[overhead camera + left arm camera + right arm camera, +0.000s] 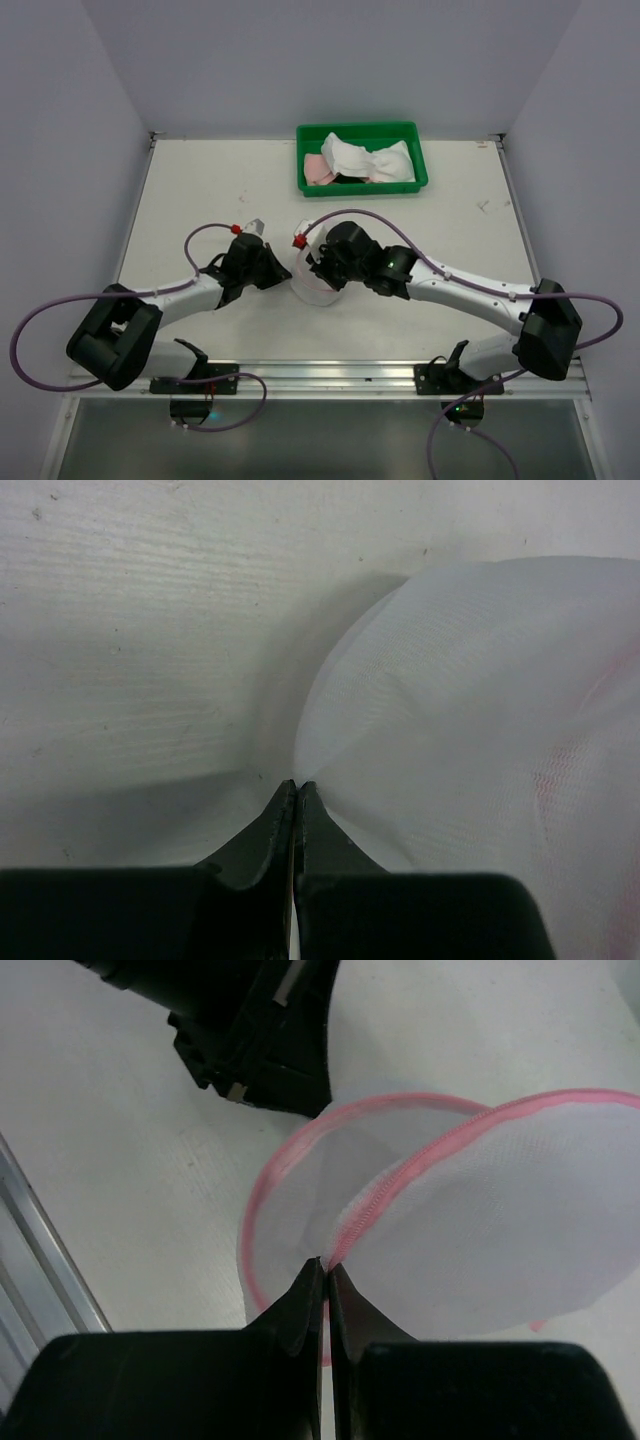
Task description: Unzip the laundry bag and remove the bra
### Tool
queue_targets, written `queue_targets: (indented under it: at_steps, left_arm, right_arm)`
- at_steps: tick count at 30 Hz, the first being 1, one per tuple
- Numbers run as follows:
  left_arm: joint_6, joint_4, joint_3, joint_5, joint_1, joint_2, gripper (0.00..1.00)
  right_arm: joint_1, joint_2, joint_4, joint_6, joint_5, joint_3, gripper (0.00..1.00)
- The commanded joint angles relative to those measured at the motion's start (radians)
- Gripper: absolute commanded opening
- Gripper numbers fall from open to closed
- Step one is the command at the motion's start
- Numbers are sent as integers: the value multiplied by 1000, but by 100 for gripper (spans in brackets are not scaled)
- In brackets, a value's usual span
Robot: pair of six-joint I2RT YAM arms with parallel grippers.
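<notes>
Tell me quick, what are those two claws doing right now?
Left gripper: closed, pinching the laundry bag mesh.
Right gripper: closed on the bag's pink zipper edge.

No text, label or number is legible; faint marks on the table (470,215) seem scuffs.

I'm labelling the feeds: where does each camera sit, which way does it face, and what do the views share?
Top: above and behind the robot, looking down on the table, green tray, left arm and right arm.
Left wrist: on the left gripper, facing its shut jaws pinching the laundry bag.
Right wrist: on the right gripper, facing its shut jaws at the bag's pink trim; left gripper behind.
Shared: the bag, in all three.
</notes>
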Motion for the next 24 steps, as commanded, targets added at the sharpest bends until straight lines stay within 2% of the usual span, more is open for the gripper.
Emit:
queue_targets:
  at_steps: [1, 7, 15, 24]
  left_arm:
    - [-2, 80, -31, -8, -5, 15, 0]
    - [-2, 137, -60, -11, -3, 29, 0]
    - [-13, 206, -115, -2, -3, 59, 0]
    - [-54, 237, -169, -5, -1, 23, 0]
  right_arm:
    - [15, 32, -7, -57, -115, 37, 0]
    - [15, 100, 31, -77, -204, 18, 0]
    - [15, 220, 32, -123, -362, 71, 0]
    - [12, 332, 33, -126, -393, 103, 0]
